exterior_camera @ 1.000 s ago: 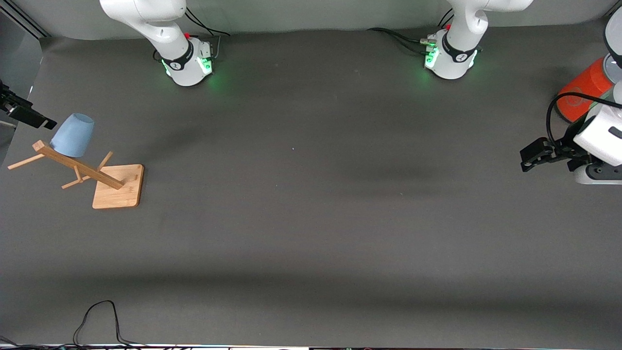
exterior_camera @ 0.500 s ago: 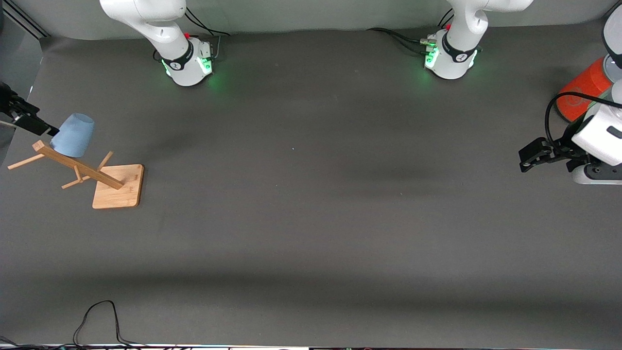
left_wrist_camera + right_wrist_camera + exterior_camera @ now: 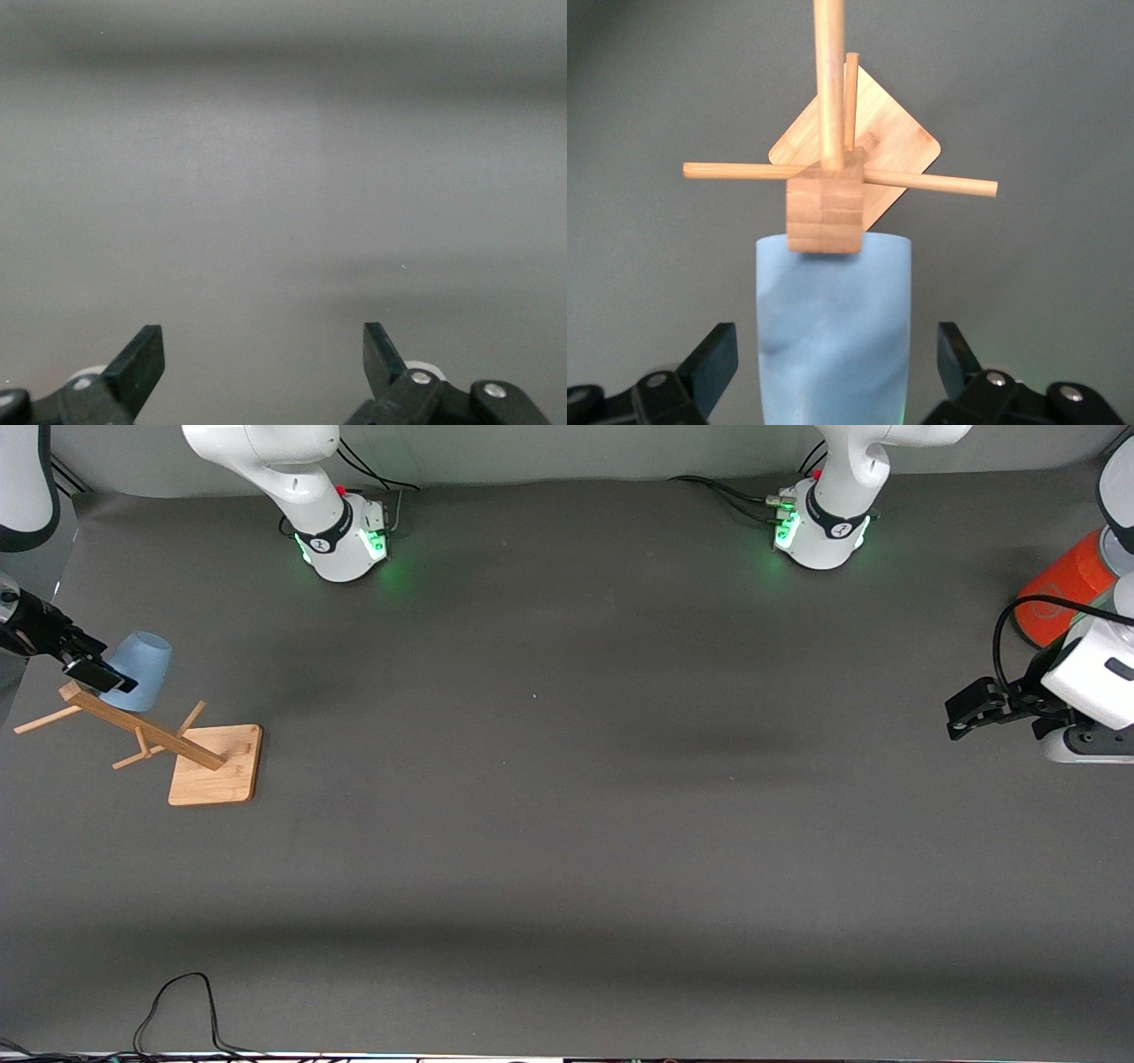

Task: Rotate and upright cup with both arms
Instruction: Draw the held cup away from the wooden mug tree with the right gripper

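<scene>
The pale-blue cup (image 3: 140, 670) hangs upside down on a peg of the wooden rack (image 3: 159, 740) at the right arm's end of the table. My right gripper (image 3: 99, 675) is open, its fingers on either side of the cup without touching it. In the right wrist view the cup (image 3: 833, 332) sits between the open fingers (image 3: 709, 363), under the rack's top block (image 3: 825, 212). My left gripper (image 3: 966, 713) is open and empty above the table at the left arm's end; its wrist view shows only bare mat between its fingertips (image 3: 142, 359).
The rack's square base (image 3: 217, 764) rests on the grey mat nearer the front camera than the cup. A large orange cylinder (image 3: 1059, 589) stands at the left arm's end. A black cable (image 3: 182, 1001) lies at the table's front edge.
My right gripper has moved in from the table's edge toward the cup and now straddles it. The left gripper has barely shifted.
</scene>
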`<state>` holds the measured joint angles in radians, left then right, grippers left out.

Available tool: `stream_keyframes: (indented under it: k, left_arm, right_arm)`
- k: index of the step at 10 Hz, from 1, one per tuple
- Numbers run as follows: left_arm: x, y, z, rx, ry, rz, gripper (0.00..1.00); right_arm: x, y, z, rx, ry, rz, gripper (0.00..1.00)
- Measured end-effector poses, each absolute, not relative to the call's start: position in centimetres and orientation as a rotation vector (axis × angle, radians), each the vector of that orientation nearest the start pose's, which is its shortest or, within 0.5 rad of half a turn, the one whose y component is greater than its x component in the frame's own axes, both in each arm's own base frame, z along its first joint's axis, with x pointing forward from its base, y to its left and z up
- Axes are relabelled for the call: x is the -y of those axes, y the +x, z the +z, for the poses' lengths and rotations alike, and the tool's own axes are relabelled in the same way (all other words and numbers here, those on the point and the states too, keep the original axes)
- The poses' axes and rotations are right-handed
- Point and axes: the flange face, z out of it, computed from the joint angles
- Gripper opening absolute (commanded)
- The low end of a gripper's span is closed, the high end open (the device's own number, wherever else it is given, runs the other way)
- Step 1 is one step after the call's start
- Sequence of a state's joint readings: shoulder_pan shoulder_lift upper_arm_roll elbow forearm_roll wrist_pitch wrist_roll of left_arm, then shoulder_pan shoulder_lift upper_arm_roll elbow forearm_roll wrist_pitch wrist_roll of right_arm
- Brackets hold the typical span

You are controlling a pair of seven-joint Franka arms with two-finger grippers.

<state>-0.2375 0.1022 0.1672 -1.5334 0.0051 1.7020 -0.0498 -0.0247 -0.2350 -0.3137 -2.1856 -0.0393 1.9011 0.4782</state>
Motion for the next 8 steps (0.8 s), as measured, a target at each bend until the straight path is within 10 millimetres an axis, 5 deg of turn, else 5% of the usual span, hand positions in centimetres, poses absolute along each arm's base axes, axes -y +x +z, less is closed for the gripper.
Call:
stream_keyframes:
  k: [4, 6, 8]
  left_arm:
    - [4.5, 59.7, 59.4, -0.032, -3.119, -0.104, 1.00]
    - [4.6, 60.0, 59.4, -0.034, -3.117, -0.127, 1.00]
    - [4.6, 60.6, 59.0, -0.038, -3.104, -0.160, 1.00]
  right_arm:
    - [16.9, 44.5, 46.1, -1.208, -2.863, 0.091, 0.99]
    - [16.8, 44.4, 45.7, -1.208, -2.863, 0.089, 0.77]
    - [16.8, 44.5, 45.7, -1.209, -2.862, 0.087, 0.76]
